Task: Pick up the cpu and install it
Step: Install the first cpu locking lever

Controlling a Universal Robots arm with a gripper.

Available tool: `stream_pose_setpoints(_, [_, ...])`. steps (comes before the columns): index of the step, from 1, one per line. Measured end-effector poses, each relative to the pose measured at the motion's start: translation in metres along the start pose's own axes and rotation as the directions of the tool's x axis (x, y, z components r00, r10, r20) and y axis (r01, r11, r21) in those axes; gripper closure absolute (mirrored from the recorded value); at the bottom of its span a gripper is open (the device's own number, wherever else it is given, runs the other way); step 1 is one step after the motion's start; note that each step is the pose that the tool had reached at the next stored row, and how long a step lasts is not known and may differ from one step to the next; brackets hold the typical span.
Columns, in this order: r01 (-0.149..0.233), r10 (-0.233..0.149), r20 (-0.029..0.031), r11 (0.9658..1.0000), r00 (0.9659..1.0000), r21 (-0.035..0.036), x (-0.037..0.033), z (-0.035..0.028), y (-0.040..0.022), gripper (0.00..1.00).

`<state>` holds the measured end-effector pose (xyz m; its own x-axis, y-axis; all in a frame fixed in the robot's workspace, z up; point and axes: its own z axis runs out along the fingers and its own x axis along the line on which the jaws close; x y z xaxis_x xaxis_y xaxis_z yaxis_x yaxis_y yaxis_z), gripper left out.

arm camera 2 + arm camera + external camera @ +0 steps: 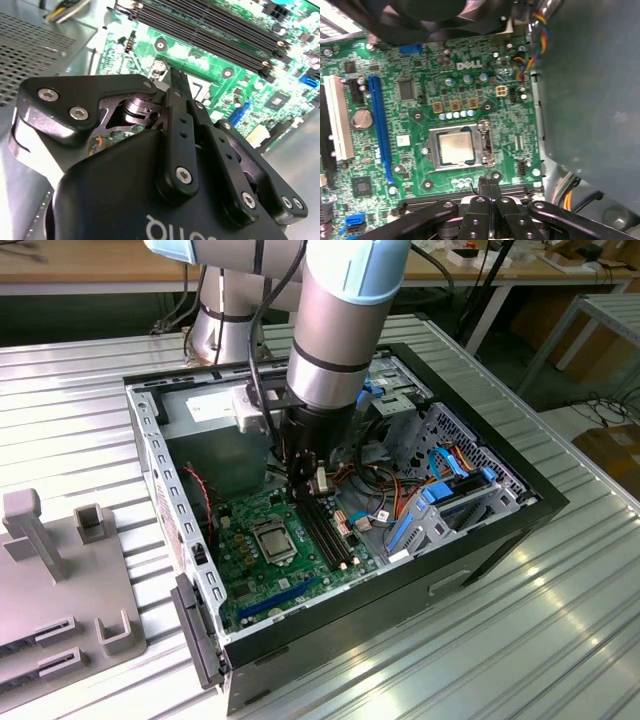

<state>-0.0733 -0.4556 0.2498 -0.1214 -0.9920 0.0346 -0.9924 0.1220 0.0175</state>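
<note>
CPU (pixel 455 148): silvery square chip, seated in the black-framed socket (pixel 482 145) on the green motherboard (pixel 420 65), just beyond the claw's fingertips and apart from them. Claw (pixel 487 184): fingers pressed together, holding nothing, poised over the memory slots (pixel 210 27) beside the socket. Computer case (pixel 500 530): open-sided, lying on the ribbed metal desk (pixel 560 640); contains motherboard, blue drive brackets (pixel 450 490), bundled cables (pixel 375 475). Grey fixture (pixel 60 570): on the desk, well apart from the claw.
</note>
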Motion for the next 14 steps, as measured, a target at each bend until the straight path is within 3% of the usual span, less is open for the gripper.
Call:
stream_pose_setpoints(9, [0.0,0.0,0.0017,1.0,1.0,-0.0002,0.0182,0.0008,-0.0023,0.89])
stream_pose_setpoints(14, [0.0,0.0,0.0016,1.0,1.0,-0.0002,0.0223,0.0041,-0.0028,0.89])
